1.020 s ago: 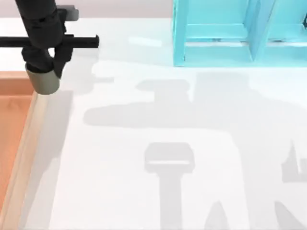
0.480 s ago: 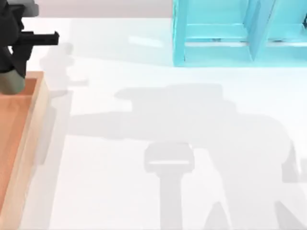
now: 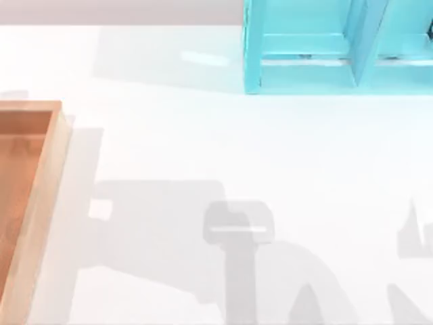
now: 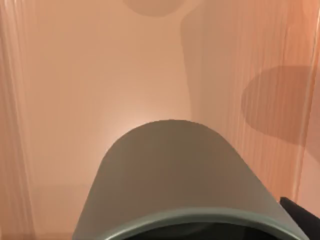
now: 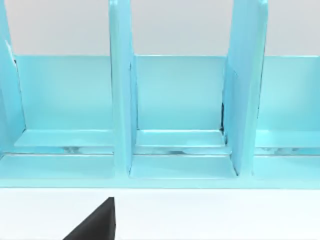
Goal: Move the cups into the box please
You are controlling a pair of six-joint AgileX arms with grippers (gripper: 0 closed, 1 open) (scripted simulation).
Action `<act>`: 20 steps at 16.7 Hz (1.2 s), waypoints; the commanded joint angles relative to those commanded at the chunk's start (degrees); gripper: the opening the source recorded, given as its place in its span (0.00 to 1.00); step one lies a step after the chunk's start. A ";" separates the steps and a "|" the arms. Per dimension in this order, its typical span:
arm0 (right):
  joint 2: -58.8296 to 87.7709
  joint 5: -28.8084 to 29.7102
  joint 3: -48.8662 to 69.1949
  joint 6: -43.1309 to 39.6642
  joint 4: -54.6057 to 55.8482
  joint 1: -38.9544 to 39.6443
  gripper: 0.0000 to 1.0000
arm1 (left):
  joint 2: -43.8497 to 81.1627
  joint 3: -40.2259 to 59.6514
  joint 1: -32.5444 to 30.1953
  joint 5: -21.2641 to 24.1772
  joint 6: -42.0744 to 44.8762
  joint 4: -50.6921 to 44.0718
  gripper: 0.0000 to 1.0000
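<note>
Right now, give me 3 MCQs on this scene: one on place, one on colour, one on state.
1. In the top view, where is the box?
A. at the left edge of the table
B. at the right edge
C. in the middle

2. What colour is the shelf unit?
A. red
B. turquoise
C. black

3. In the left wrist view, what is under the olive-grey cup?
A. the white table
B. a shelf compartment
C. the box's orange-brown floor

Answers:
1. A: the box has its wooden rim along the left edge of the table.
2. B: the shelf unit is turquoise, also seen in the right wrist view.
3. C: the olive-grey cup is seen close to the camera over the orange-brown floor.
</note>
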 joint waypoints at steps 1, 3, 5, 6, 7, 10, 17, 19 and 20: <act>0.00 0.00 0.00 0.00 0.00 0.00 1.00 | -0.16 -0.16 0.16 0.01 0.16 0.00 0.00; 0.00 0.00 0.00 0.00 0.00 0.00 1.00 | -0.16 -0.16 0.16 0.01 0.16 0.00 0.00; 0.00 0.00 0.00 0.00 0.00 0.00 1.00 | 0.13 -0.14 -0.06 -0.15 0.21 0.10 0.00; 0.00 0.00 0.00 0.00 0.00 0.00 1.00 | 0.17 -0.77 0.05 -0.10 0.26 0.87 0.00; 0.00 0.00 0.00 0.00 0.00 0.00 1.00 | 0.22 -1.88 0.26 -0.06 0.27 2.21 0.00; 0.00 0.00 0.00 0.00 0.00 0.00 1.00 | 0.58 -6.55 0.83 0.03 0.64 7.39 0.00; 0.00 0.00 0.00 0.00 0.00 0.00 1.00 | 1.46 -12.94 1.42 0.07 1.44 14.32 0.00; 0.00 0.00 0.00 0.00 0.00 0.00 1.00 | 1.46 -12.94 1.42 0.07 1.44 14.32 0.08; 0.00 0.00 0.00 0.00 0.00 0.00 1.00 | 1.46 -12.94 1.42 0.07 1.44 14.32 0.15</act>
